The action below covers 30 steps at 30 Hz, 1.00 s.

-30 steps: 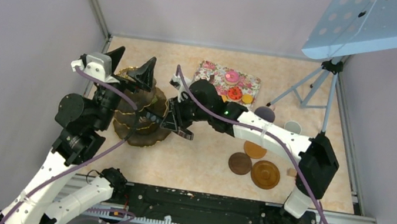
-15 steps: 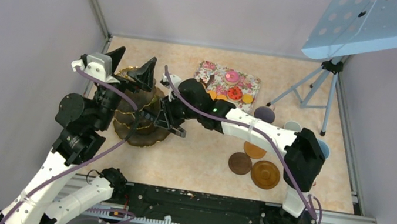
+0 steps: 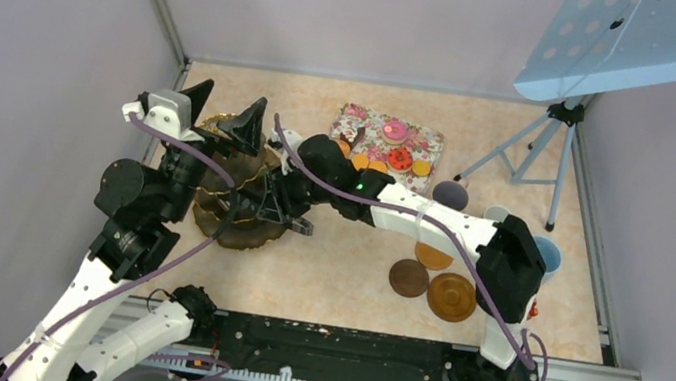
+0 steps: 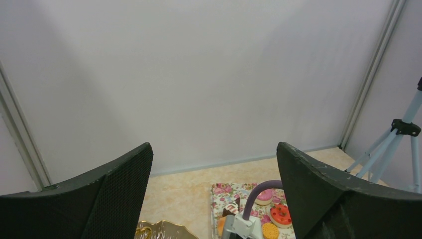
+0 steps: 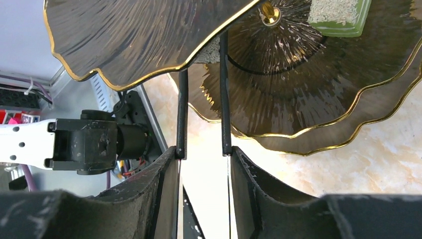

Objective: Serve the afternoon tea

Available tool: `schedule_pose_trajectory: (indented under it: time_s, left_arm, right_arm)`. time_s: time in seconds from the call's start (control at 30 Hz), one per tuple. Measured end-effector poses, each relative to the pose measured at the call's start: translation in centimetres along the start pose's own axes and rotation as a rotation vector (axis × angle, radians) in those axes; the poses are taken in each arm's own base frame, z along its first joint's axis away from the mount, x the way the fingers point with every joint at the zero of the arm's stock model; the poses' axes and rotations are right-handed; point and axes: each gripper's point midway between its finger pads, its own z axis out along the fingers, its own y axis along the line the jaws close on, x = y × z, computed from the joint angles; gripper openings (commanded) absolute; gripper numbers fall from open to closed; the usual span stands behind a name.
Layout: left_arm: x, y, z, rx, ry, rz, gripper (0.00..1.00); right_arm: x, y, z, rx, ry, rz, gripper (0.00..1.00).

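Dark glass with a gold rim, the tiered stand (image 3: 238,226) is sitting at nine o'clock, the left gripper (image 3: 223,108) hanging over it, the right gripper (image 3: 286,208) reaching in from three o'clock. Cakes (image 3: 394,130) are lying on the flowered tray (image 3: 350,114) at twelve o'clock. From the left wrist, the jaws are standing wide apart, gripping nothing. From the right wrist, the fingers (image 5: 149,199) are pinching black tongs (image 5: 224,99) pointing to twelve o'clock under a tier; a green cake (image 5: 338,17) is resting on the stand at one o'clock.
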Motion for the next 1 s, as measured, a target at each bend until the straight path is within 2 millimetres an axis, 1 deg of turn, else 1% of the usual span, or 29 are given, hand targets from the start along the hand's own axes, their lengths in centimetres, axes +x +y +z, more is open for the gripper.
schedule_pose_trajectory:
  time_s: [0.3,0.67,0.77,1.0]
  left_arm:
    - [0.0,0.0,0.0,0.000,0.000,0.000,0.99]
    - [0.4,-0.1,0.3,0.001,0.010,0.002,0.99]
    - [0.4,-0.1,0.3,0.001,0.010,0.002,0.99]
    - [0.4,-0.1,0.3,0.001,0.010,0.002,0.99]
  right_arm:
    - [-0.1,0.1,0.0,-0.001,0.002,-0.012,0.46]
    - [0.0,0.0,-0.3,0.018,0.006,-0.019,0.46]
    - [-0.1,0.1,-0.9,0.026,-0.002,-0.023,0.46]
    - [0.2,0.1,-3.2,0.055,-0.019,-0.030,0.46]
